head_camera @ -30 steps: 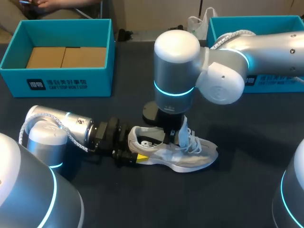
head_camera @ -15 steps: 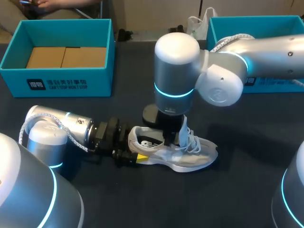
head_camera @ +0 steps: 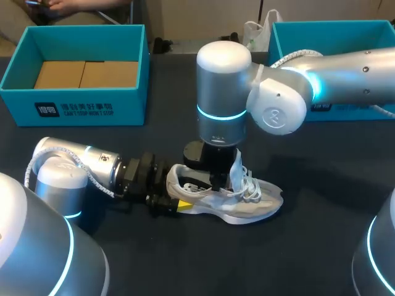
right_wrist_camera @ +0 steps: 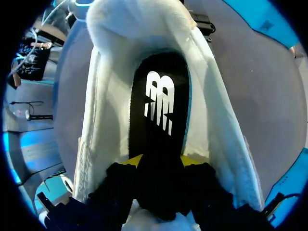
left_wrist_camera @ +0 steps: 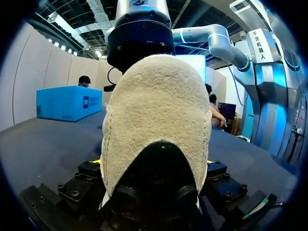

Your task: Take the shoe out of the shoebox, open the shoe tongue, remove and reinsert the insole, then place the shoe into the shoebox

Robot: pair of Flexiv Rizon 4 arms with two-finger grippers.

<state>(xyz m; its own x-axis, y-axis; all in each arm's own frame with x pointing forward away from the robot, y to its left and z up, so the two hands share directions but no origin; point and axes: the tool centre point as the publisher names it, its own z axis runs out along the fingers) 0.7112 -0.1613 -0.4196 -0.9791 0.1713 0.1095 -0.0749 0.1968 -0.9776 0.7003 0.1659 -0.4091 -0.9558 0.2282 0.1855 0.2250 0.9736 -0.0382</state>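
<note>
A white and grey shoe [head_camera: 250, 200] lies on its sole on the dark table, toe to the right, with its tongue [head_camera: 237, 161] pulled upright. My left gripper [head_camera: 176, 198] lies low at the heel. The pale heel [left_wrist_camera: 156, 115] sits between its widely spread fingers, which press on both sides. My right gripper [head_camera: 219, 180] points straight down into the shoe's mouth. Its fingers stand apart over the black insole [right_wrist_camera: 159, 106], which lies flat inside the shoe [right_wrist_camera: 96, 125], and they hold nothing. A teal shoebox [head_camera: 74, 110] with brown card inside stands at the back left.
A second teal box [head_camera: 296, 29] stands at the back right, partly behind my right arm. A white bag [head_camera: 256, 31] lies between the two boxes at the table's far edge. Bare table lies in front of and to the right of the shoe.
My right arm's wrist has shifted slightly to the left above the shoe. The shoe and my left arm have stayed where they were.
</note>
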